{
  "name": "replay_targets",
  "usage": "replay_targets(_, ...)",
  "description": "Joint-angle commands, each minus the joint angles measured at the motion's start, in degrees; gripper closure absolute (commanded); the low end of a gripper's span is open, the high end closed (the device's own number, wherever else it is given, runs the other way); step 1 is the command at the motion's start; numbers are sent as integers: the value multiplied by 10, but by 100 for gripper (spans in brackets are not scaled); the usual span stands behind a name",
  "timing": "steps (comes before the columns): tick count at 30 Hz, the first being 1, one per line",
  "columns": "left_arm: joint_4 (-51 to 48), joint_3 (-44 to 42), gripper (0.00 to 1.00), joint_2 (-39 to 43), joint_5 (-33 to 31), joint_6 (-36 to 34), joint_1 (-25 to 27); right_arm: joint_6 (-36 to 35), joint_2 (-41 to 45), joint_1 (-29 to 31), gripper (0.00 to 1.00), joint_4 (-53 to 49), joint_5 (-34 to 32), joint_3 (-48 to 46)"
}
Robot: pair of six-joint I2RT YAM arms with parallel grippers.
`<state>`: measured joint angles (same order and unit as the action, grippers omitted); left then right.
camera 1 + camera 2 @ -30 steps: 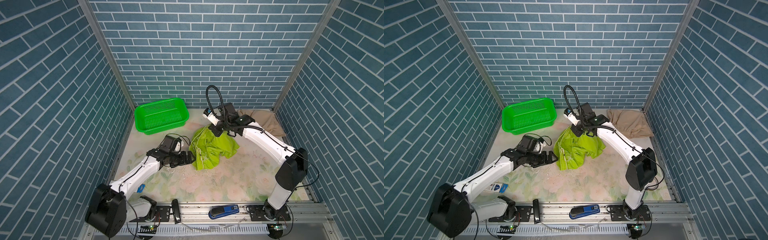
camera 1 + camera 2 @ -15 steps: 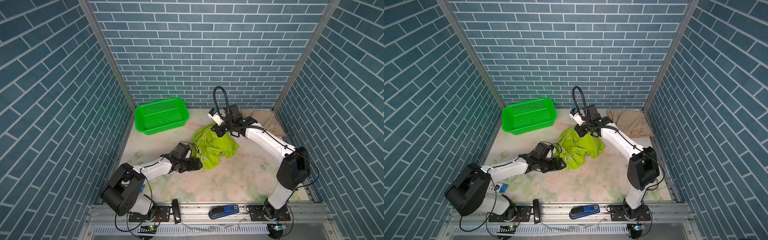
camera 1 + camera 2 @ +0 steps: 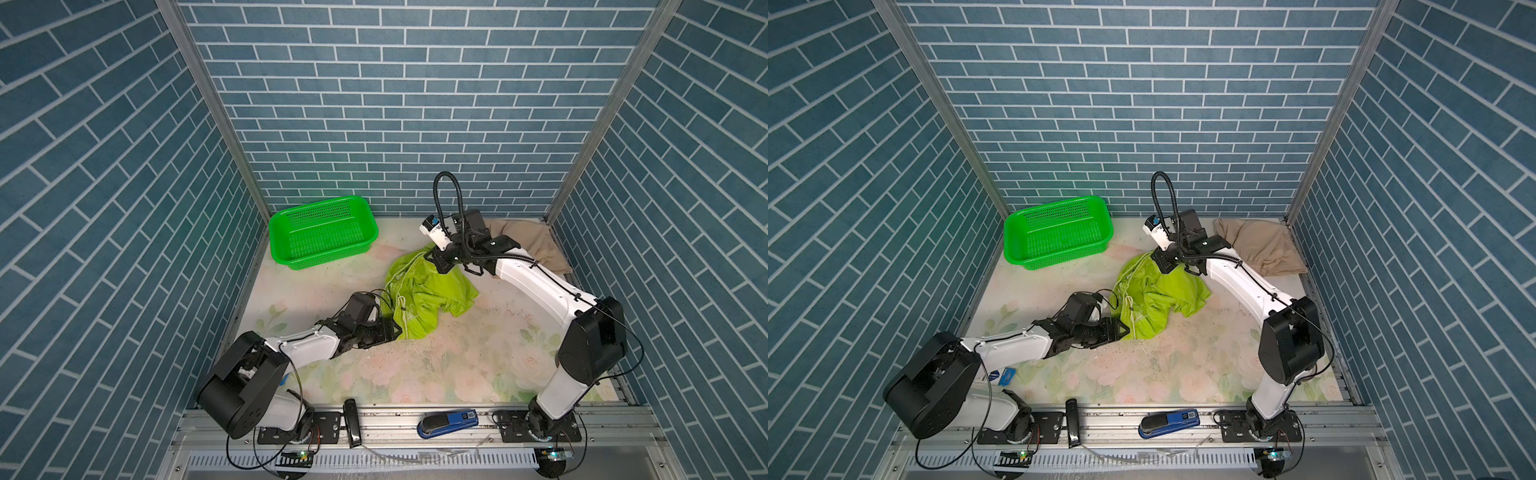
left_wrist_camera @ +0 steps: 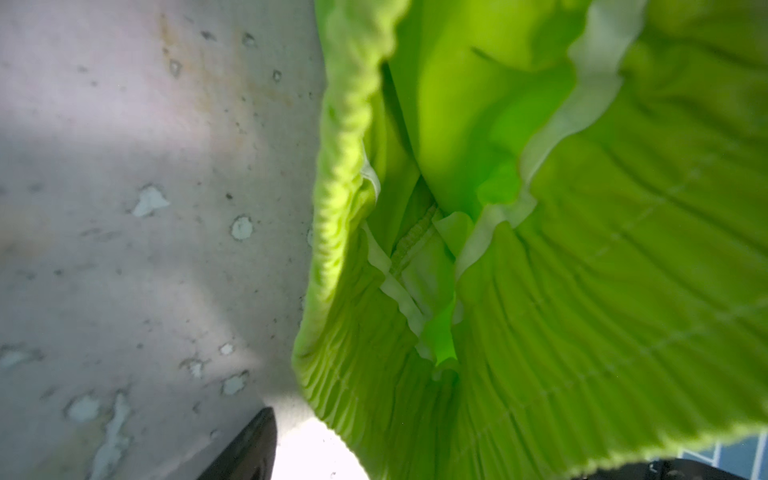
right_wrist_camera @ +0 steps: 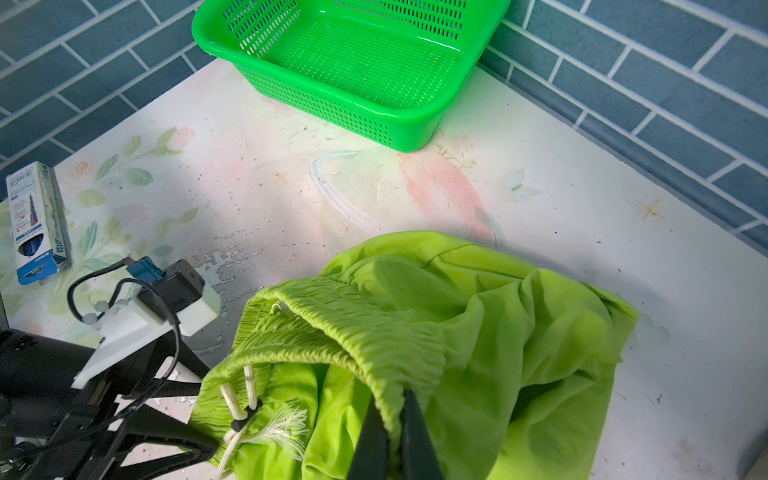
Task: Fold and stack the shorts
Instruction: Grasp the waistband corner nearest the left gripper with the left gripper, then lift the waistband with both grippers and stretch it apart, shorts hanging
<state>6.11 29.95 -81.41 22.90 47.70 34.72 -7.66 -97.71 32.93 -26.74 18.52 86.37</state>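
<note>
The lime green shorts [image 3: 432, 291] [image 3: 1163, 299] lie crumpled mid-table with the white drawstring showing. My right gripper [image 3: 434, 257] [image 3: 1158, 259] is at their far edge, and in the right wrist view it [image 5: 395, 432] is shut on the gathered elastic waistband [image 5: 365, 332]. My left gripper [image 3: 395, 330] [image 3: 1123, 330] lies low at the near left edge of the shorts. In the left wrist view its jaws stand apart with the waistband [image 4: 540, 291] between them, clear of one finger [image 4: 253, 444]. The beige shorts [image 3: 528, 241] [image 3: 1262, 249] lie in the back right corner.
A bright green perforated basket [image 3: 328, 255] [image 3: 1059, 255] [image 5: 332, 104] stands at the back left. A blue pen box [image 3: 1007, 376] [image 5: 35, 220] lies by the left arm's base. A blue stapler [image 3: 446, 422] and a black bar [image 3: 351, 428] rest on the front rail. Brick-patterned walls close three sides.
The left arm has dropped low and reached right, bringing its jaws around the shorts' near edge, and they have narrowed. The right gripper has carried the waistband a little to the right.
</note>
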Motion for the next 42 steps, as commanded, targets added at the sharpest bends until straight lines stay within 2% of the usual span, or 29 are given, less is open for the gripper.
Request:
replay_targets(1,32,10,36,-13,6,2,5,25,23,-4,100,25,18,-4)
replay_targets(4,35,21,54,-24,5,-3,12,27,26,-4,100,30,18,-8)
replay_targets(7,32,25,78,-32,8,-7,13,28,32,-5,100,31,15,-11)
replay_targets(9,-2,38,98,-25,5,-25,12,27,37,-7,100,31,11,-11)
replay_targets(11,-101,77,100,-7,-20,-63,11,23,45,-9,100,26,4,-11)
replay_targets(15,-374,208,100,36,-124,-168,1,9,68,-18,100,13,-16,-12)
replay_targets(18,-523,318,100,60,-202,-244,-12,-18,88,-23,100,-3,-53,-1)
replay_targets(21,-620,426,100,67,-274,-320,-23,-54,100,-24,100,-41,-104,31)
replay_targets(24,-669,531,100,64,-302,-398,-40,-82,126,-24,100,-60,-131,55)
replay_targets(31,-765,772,100,28,-292,-555,-48,-114,203,-34,100,-82,-179,101)
replay_targets(34,-770,861,100,15,-323,-587,-50,-113,228,-37,100,-84,-194,133)
replay_targets(40,-823,1022,100,-51,-309,-617,-53,-147,220,-43,100,-91,-258,202)
replay_targets(41,-835,1042,100,-65,-331,-616,-53,-156,208,-44,100,-101,-272,218)
replay_targets(42,-848,1060,100,-79,-378,-611,-53,-162,196,-44,100,-117,-286,238)
